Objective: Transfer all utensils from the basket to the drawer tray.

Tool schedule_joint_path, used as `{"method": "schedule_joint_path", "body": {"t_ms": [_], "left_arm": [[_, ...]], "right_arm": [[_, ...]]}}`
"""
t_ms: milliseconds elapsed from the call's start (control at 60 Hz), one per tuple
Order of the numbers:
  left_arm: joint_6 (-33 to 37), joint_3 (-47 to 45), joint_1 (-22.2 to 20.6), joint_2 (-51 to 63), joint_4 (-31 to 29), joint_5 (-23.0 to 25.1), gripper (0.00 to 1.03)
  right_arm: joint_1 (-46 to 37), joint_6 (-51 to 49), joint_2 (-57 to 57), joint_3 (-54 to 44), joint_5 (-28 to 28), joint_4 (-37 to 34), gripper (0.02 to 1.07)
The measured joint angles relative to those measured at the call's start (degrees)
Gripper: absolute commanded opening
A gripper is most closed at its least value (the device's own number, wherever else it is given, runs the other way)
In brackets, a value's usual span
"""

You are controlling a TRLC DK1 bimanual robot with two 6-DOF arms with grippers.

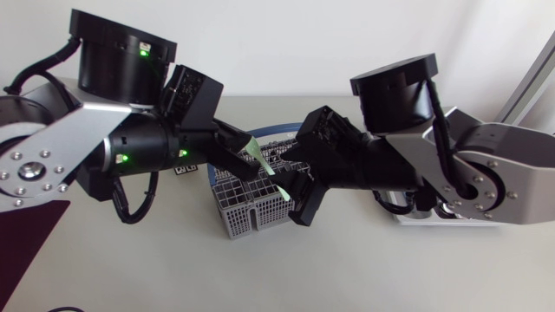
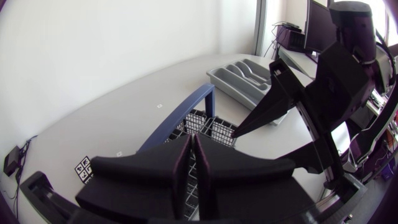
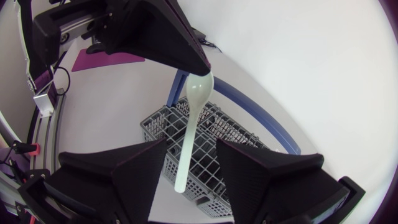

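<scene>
A pale green plastic spoon (image 3: 193, 118) hangs over the grey wire basket (image 1: 243, 208). My left gripper (image 1: 251, 163) is shut on its bowl end, and the right wrist view shows those fingertips (image 3: 198, 62) pinching it. My right gripper (image 3: 191, 168) stands open around the spoon's handle, its fingers apart from it on both sides. In the head view the right gripper (image 1: 297, 186) faces the left one above the basket. The left wrist view shows its own gripper (image 2: 191, 165) with the fingers almost together. The grey drawer tray (image 2: 245, 78) lies beyond the basket (image 2: 214, 127).
The basket has a blue hoop handle (image 2: 180, 118) arching beside both grippers. A dark purple mat (image 1: 26, 221) lies at the table's left edge. A small marker tag (image 2: 84, 168) sits on the table near the left arm.
</scene>
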Motion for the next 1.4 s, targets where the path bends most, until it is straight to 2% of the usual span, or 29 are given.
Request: {"method": "schedule_joint_path", "body": {"t_ms": [317, 450, 533, 800, 983, 1100, 1183, 1333, 1400], "left_arm": [[-1.66, 0.33, 1.33, 1.27, -0.02, 4.44, 0.07], [-1.86, 0.44, 1.68, 1.36, -0.07, 4.68, 0.07], [-1.86, 0.44, 1.68, 1.36, -0.42, 4.9, 0.07], [-2.4, 0.76, 2.1, 1.36, -0.87, 5.97, 0.07], [-2.73, 0.79, 2.1, 1.36, -0.87, 5.97, 0.09], [-2.75, 1.07, 2.12, 1.36, -1.03, 5.99, 0.29], [-2.93, 1.7, 2.1, 1.36, -2.01, 6.16, 0.54], [-3.13, 3.65, 2.69, 1.36, -2.71, 6.38, 0.77], [-3.13, 4.9, 3.72, 1.36, -2.82, 6.16, 0.82]], "right_arm": [[-0.28, 1.09, 4.9, 2.45, -0.24, 0.59, 0.62], [-0.87, 1.07, 6.84, 3.56, -0.39, 1.6, 0.61], [-1.09, 1.07, 7.78, 4.35, -0.37, 1.79, 0.46], [-1.09, 1.07, 9.09, 5.44, -0.39, 1.9, 0.09], [-1.07, 1.01, 9.18, 5.44, -1.03, 1.7, 0.07], [-0.96, 1.01, 9.16, 5.44, -1.27, 1.68, 0.07], [-0.98, 1.03, 9.16, 5.42, -1.27, 1.46, 0.07], [-0.98, 0.81, 9.07, 5.11, -1.77, 0.79, 0.07], [-1.11, -0.31, 8.57, 4.33, -2.6, -0.92, 0.07]]}}
